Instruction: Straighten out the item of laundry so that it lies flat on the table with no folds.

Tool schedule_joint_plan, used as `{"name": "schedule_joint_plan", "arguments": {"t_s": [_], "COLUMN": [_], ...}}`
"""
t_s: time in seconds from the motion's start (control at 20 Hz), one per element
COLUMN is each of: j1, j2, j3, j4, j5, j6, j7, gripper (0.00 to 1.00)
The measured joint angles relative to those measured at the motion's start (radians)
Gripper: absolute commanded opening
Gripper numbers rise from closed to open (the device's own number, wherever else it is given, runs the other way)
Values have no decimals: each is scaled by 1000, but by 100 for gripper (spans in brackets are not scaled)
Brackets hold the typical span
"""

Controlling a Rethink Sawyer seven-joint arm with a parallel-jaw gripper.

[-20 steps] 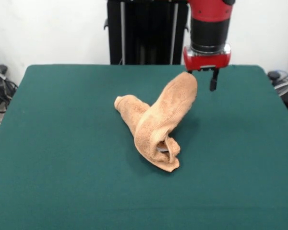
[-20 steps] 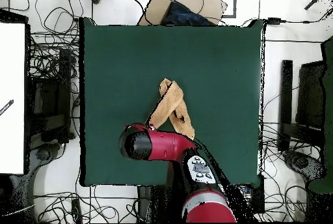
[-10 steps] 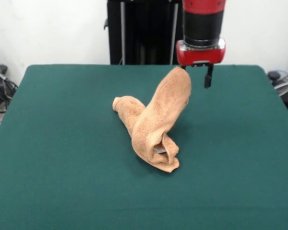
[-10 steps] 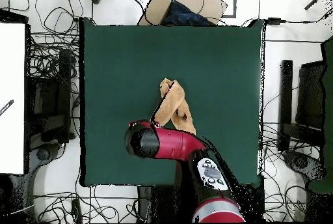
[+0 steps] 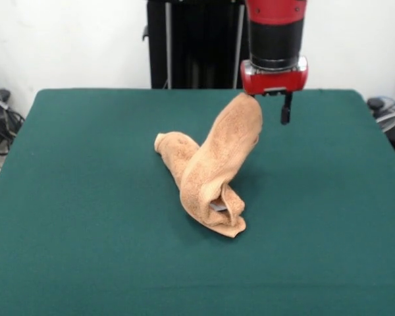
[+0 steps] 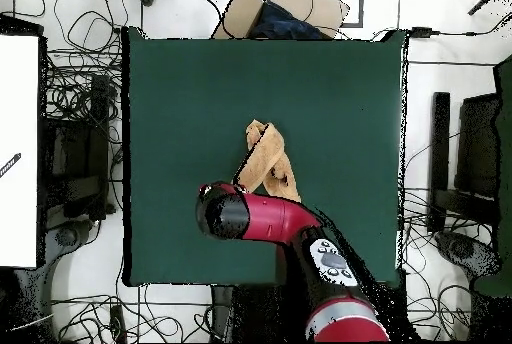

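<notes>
The item of laundry [image 5: 210, 168], a peach-orange towel, lies bunched in two crossed rolls on the green table [image 5: 79, 197]. One roll slants up off the table to my gripper [image 5: 270, 108], which hangs above the table's far right part and is wide open, with the towel's top end against it. One black finger [image 5: 286, 112] shows to the right of the cloth; the other is hidden behind it. A small white label peeks out at the towel's low front fold. In the overhead view the towel [image 6: 264, 163] lies mid-table and the arm's red wrist [image 6: 226, 212] covers the gripper.
Cables, dark boxes and a cardboard box [image 6: 280, 8] lie on the floor around the table [image 6: 330, 90]. A white panel [image 6: 18, 150] stands at the overhead view's left edge. The black pedestal [image 5: 201, 43] rises behind the table's far edge.
My gripper moved a little left and up over the first half second, and the lifted roll grew steeper. Since then it has barely moved.
</notes>
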Motion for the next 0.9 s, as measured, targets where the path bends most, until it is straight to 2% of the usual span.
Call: {"name": "schedule_joint_plan", "arguments": {"t_s": [0.3, 0.35, 0.9], "j1": [-18, -24, -29], "j2": [18, 28, 36], "j3": [17, 22, 40], "j4": [-17, -29, -34], "j5": [0, 0, 0], "j6": [8, 11, 11], "j7": [0, 0, 0], "gripper": [100, 0, 0]}}
